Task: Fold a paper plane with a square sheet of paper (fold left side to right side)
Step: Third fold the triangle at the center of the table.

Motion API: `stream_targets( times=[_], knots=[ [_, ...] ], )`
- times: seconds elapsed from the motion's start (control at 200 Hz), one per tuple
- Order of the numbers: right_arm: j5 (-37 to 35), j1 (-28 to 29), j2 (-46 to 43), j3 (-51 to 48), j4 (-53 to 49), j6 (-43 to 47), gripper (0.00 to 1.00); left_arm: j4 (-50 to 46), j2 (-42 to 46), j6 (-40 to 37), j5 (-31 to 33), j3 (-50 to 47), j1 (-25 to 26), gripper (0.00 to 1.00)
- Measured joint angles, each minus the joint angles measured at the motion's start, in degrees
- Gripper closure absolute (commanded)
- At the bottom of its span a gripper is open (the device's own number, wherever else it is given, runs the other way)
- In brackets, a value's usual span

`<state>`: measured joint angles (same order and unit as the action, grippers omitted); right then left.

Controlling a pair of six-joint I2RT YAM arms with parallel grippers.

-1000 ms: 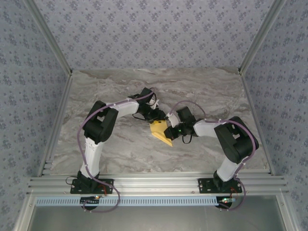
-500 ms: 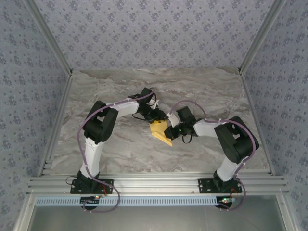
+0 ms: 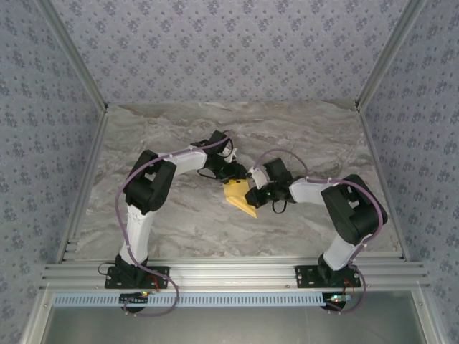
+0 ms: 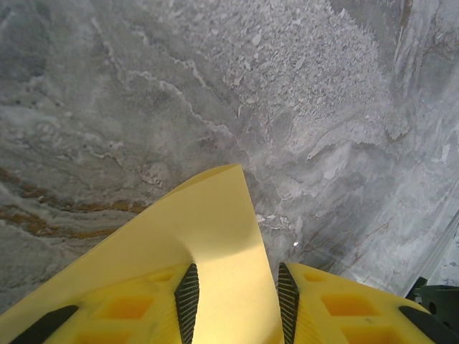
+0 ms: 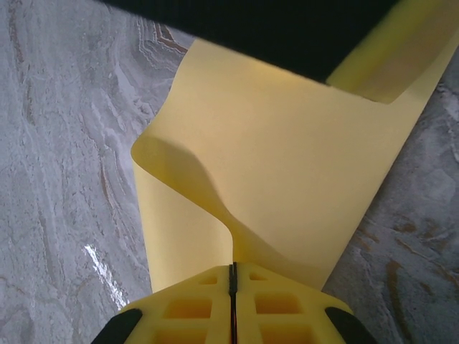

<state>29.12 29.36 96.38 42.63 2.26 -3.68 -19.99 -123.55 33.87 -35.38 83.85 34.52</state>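
Yellow-orange, the square sheet of paper (image 3: 239, 197) sits at the middle of the grey marbled worktop (image 3: 301, 129), between the two arms that reach in from either side. In the top view it shows as a small, roughly triangular patch, with the left pincer (image 3: 235, 174) at its far edge and the right pincer (image 3: 257, 195) at its right edge. From the right wrist, the right pincer (image 5: 232, 271) has its yellow fingers pressed together on an edge of the sheet (image 5: 287, 158). From that seam the paper curls up in a loose wave, and its left part bows over the worktop (image 5: 57, 143). From the left wrist, the left pincer (image 4: 237, 271) has its two black pads standing apart. The sheet (image 4: 208, 215) shows in the gap between them and spreads out under the left finger, ending in a pointed corner on the marble (image 4: 215, 72). Whether those pads touch the paper cannot be told.
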Motion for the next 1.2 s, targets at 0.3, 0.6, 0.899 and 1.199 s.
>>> stream_targets(
  times=[0.3, 0.6, 0.899, 1.199],
  knots=[
    [0.0, 0.0, -0.09, 0.07, -0.37, 0.0, 0.91, 0.02, 0.0, 0.0, 0.0, 0.0, 0.0, 0.62],
    [-0.04, 0.0, -0.04, 1.11, -0.57, 0.02, 0.91, 0.02, 0.0, 0.0, 0.0, 0.0, 0.0, 0.62],
    [-0.24, 0.0, 0.55, 1.46, -0.63, 0.02, 0.91, 0.02, 0.0, 0.0, 0.0, 0.0, 0.0, 0.62],
    [-0.24, 0.0, 0.66, 1.38, -0.63, 0.0, 0.91, 0.0, 0.0, 0.0, -0.02, 0.0, 0.0, 0.62]
  ],
)
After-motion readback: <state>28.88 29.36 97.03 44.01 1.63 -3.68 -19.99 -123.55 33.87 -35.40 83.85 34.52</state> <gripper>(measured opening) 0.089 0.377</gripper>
